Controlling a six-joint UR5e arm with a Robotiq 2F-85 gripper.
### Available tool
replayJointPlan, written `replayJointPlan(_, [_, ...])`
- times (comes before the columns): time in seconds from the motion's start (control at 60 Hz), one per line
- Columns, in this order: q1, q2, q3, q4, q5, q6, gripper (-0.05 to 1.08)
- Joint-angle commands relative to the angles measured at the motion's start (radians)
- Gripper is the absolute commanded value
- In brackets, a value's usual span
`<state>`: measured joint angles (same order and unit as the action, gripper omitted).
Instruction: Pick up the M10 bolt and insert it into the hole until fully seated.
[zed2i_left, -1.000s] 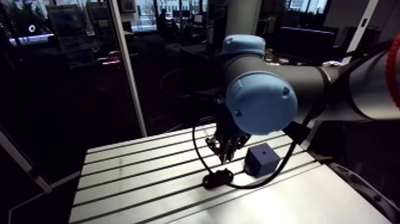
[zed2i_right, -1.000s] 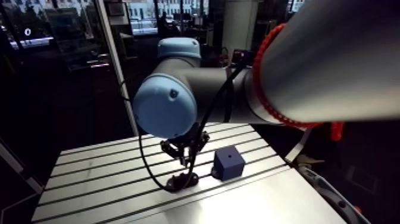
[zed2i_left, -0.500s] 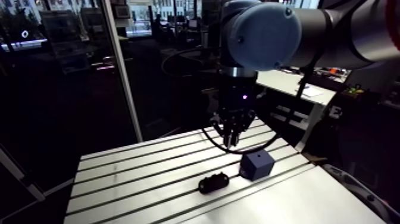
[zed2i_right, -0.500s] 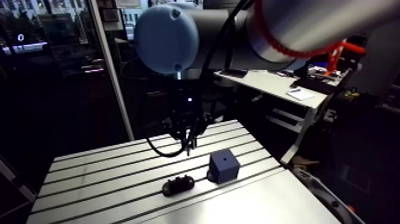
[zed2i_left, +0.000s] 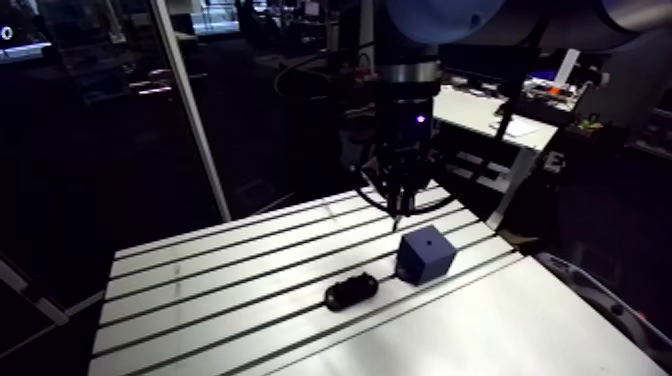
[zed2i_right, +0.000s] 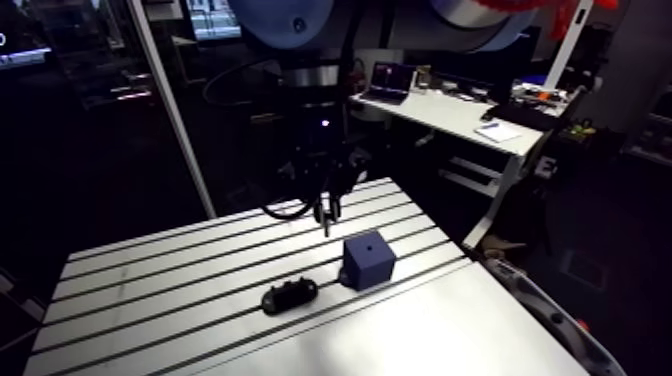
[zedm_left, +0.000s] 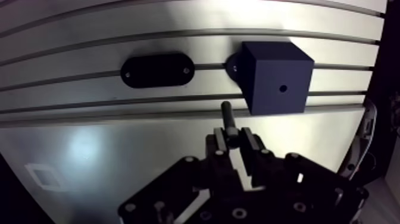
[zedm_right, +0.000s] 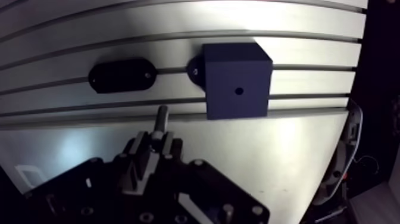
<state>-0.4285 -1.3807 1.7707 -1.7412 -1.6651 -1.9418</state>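
Now that the gripper (zedm_left: 236, 143) has risen from the black oval holder (zed2i_left: 351, 291) at lower centre of the arm view, the M10 bolt (zedm_left: 228, 119) is clamped in its narrow jaws, tip down. Pick-up looks complete and insertion remains. The wrist hangs vertical, above and to the left of the blue cube (zed2i_left: 426, 257), right of centre. Its hole (zedm_left: 283, 89) is empty.

Navy block (zedm_left: 277, 83), black plate (zedm_left: 158, 70)
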Motion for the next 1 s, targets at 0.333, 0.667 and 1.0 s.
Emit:
replayJointPlan(0.333, [-0.074,0.088,-0.087,0.113,-0.003,-0.003,1.08])
replayJointPlan(0.667, [-0.093,0.116,-0.111,0.158,-0.005,0.000,1.08])
replayJointPlan(1.0, [-0.096,0.131,-0.149,0.154,-0.012,0.000,1.08])
